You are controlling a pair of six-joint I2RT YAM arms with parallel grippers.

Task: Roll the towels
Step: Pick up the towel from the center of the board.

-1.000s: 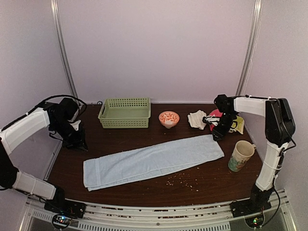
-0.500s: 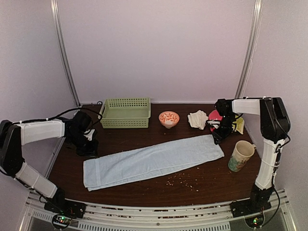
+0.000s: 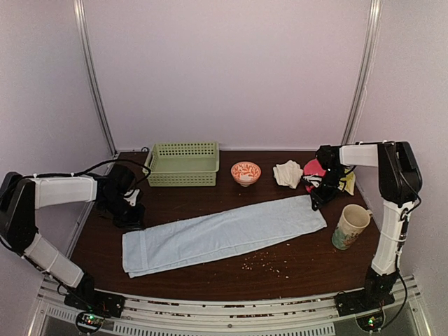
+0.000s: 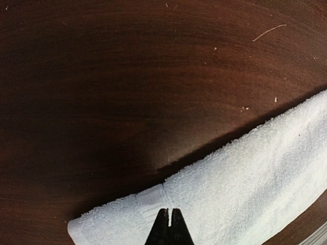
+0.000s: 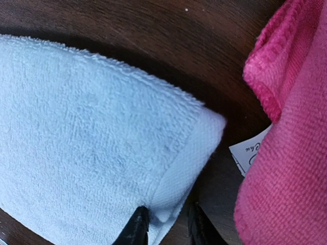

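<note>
**rollbot_fan:** Where's the towel sitting for you?

**me:** The towel (image 3: 224, 234) is flat on the counter (image 3: 308, 271). Its long axis runs from my near left up to the far right. My left arm (image 3: 63, 189) is down at the left far corner and my right arm (image 3: 360, 154) is at the right far corner, so each one has its own short end.

**rollbot_fan:** And the fingers?

**me:** The left fingers (image 4: 161, 235) are pressed together with just a hairline slit. The tips are over the hem, and I can't see anything between them. The right fingers (image 5: 134, 232) are a little apart, straddling the corner hem. It doesn't look clamped to me.

**rollbot_fan:** Room to roll?

**me:** I'd roll along the long axis. The right end is cramped, with a pink cloth (image 5: 286, 127) just beside that corner and a mug (image 3: 350, 226) near it. The basket (image 3: 182, 164) and bowl (image 3: 246, 172) sit well apart behind. There are crumbs (image 3: 262, 260) just off the near edge.
</note>
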